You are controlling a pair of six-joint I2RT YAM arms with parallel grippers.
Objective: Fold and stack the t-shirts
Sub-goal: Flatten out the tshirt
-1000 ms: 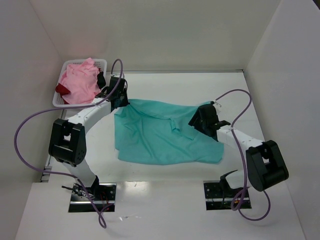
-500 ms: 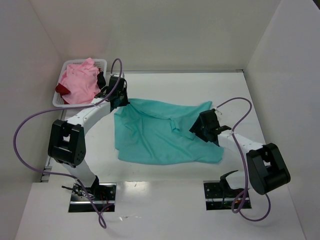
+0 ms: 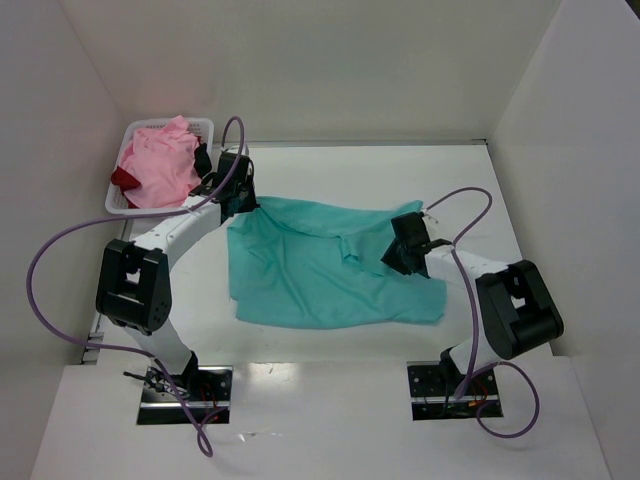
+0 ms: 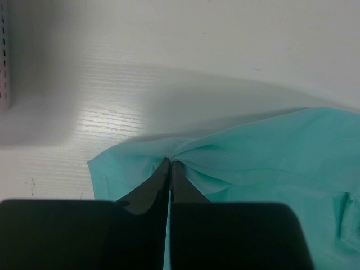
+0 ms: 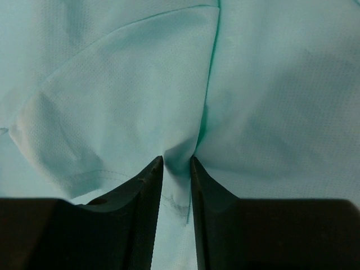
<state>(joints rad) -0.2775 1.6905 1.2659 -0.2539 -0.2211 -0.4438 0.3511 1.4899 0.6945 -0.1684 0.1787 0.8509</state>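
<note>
One pinch on the teal t-shirt (image 3: 310,275), left tool (image 4: 169,163) toward the tabletop's (image 3: 360,172) far-left corner, right tool (image 5: 176,161) still closing mid-cloth; stretching it flat looks next.

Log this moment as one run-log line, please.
teal t-shirt: spread, wrinkled | left gripper: shut on its far-left corner | right gripper: closing on a fold | pink t-shirt, dark red t-shirt: in basket

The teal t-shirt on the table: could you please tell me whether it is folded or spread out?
Spread out: the teal t-shirt lies open and wrinkled across the table, with no neat fold in it.
</note>
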